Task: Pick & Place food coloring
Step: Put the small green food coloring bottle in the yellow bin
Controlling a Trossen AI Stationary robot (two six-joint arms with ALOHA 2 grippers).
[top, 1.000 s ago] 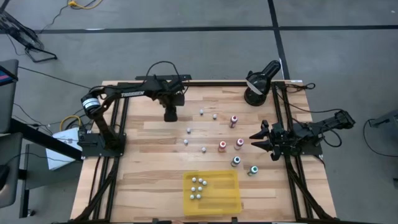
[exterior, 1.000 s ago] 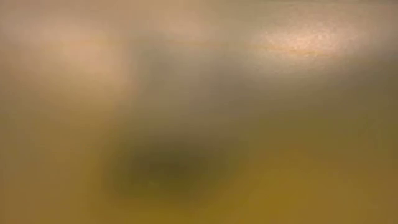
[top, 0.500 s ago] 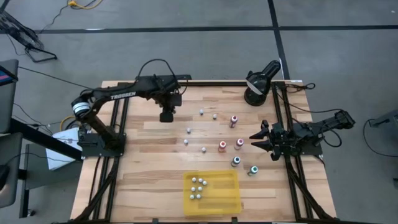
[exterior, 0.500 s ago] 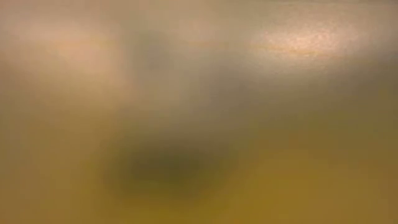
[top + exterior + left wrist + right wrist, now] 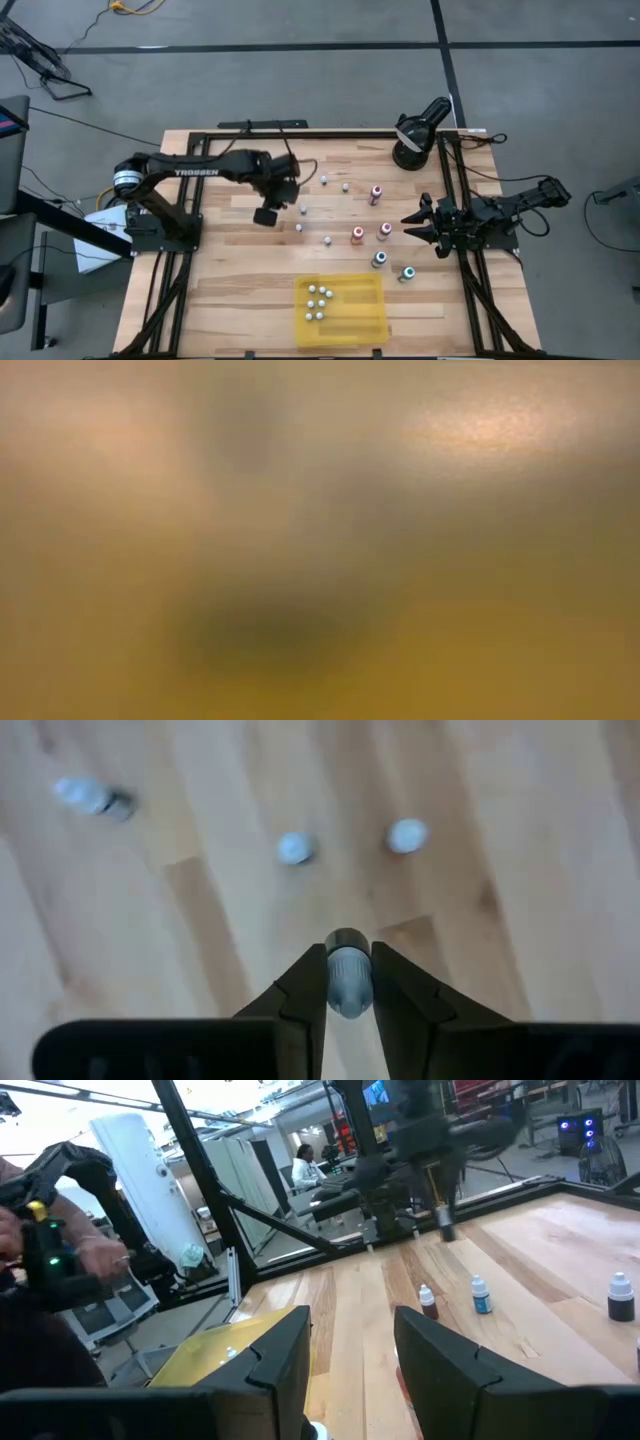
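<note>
- Now, a white-capped food coloring bottle [image 5: 348, 976] is clamped by the left gripper [image 5: 348, 982], held above the table [image 5: 240, 290].
- The right gripper [image 5: 413, 224], at three o'clock, is parted slightly, holding nothing.

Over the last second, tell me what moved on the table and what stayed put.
The left claw, shut on a white-capped bottle, has swung from the table's far edge toward the near side, now over the loose white-capped bottles. Nothing was picked up or let go. The right claw stayed parked at the right edge, and the colored-cap bottles and yellow tray lie as before.
</note>
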